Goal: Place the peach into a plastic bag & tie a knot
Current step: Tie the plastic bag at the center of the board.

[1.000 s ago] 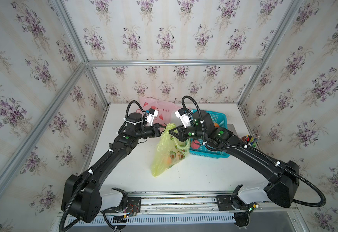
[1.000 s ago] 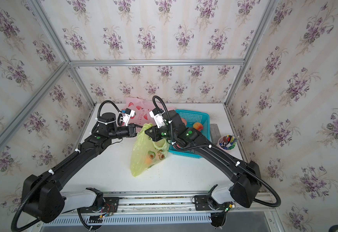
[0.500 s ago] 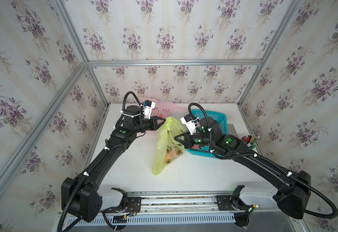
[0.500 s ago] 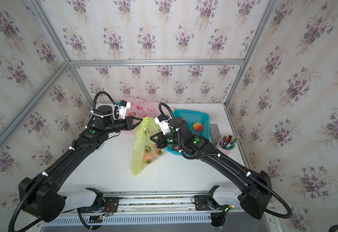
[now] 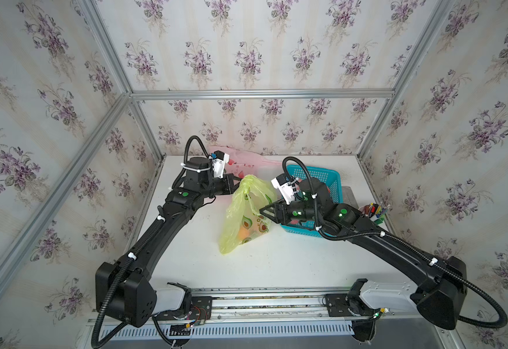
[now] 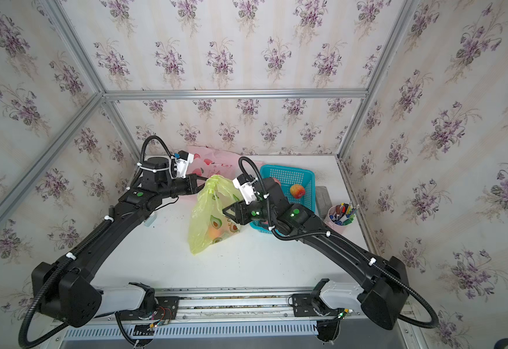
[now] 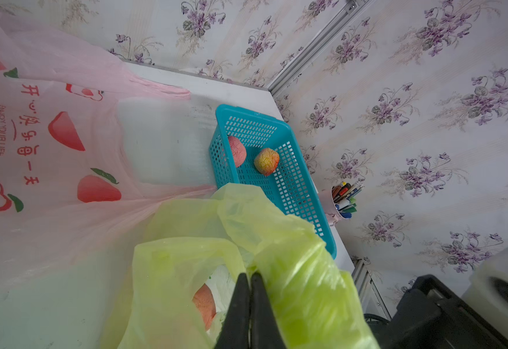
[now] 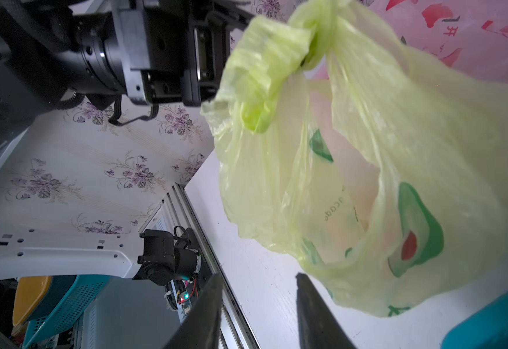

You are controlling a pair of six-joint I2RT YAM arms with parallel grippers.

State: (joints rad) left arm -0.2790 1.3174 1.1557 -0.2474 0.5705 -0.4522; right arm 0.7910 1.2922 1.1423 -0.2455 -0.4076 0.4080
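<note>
Right tool [image 8: 258,279] now off the green bag [image 5: 244,218], jaws apart; left tool [image 7: 250,277] tight on it.

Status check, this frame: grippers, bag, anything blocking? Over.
Left gripper shut on green bag top. Right gripper open, empty, beside bag. Peach inside, knot not finished. Blue basket by right arm, not blocking.

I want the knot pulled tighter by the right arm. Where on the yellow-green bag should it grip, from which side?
Probably the loose handle flap beside the knot, taken from the basket side, opposite the left gripper, whose jaws are shut on the bag top. The flap is a thin fold hanging free near the open right gripper; the belly below is slack and holds the peach.
</note>
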